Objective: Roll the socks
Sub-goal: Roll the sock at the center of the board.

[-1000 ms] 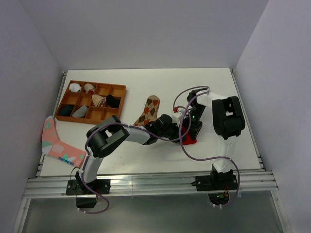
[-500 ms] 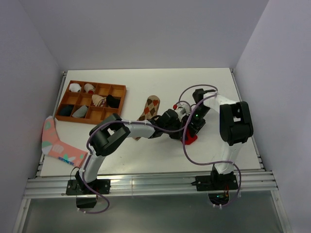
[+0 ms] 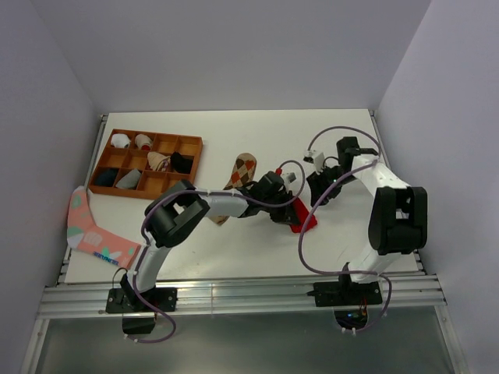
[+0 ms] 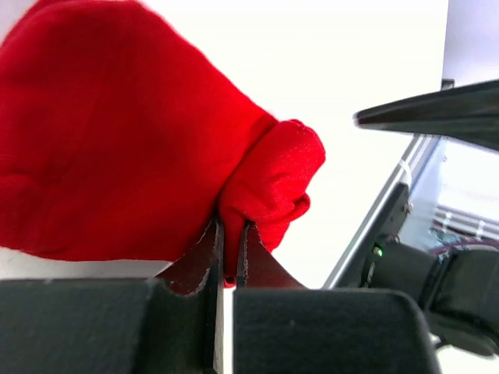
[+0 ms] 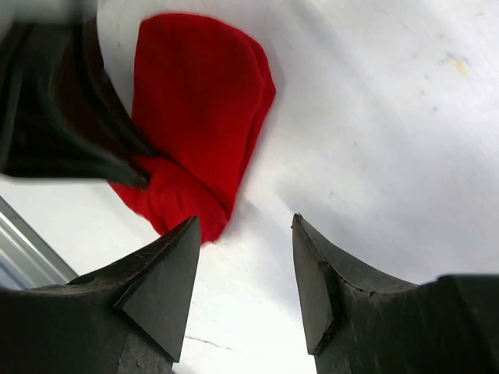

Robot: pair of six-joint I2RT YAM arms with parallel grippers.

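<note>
**White table, four things lying on it**

The white table (image 3: 234,253) carries a brown wooden tray (image 3: 160,135) at its left rear (divided into compartments, several of them holding small bundles). Near the middle lies the tan argyle sock (image 3: 243,170), flat, its length running toward the back. To its right, well apart from the tray, the red sock (image 3: 306,224) sits bunched on the surface. A pink sock (image 3: 87,230) lies along the left edge.

Bright red sock (image 4: 117,140); tan argyle sock (image 3: 243,171)
</note>
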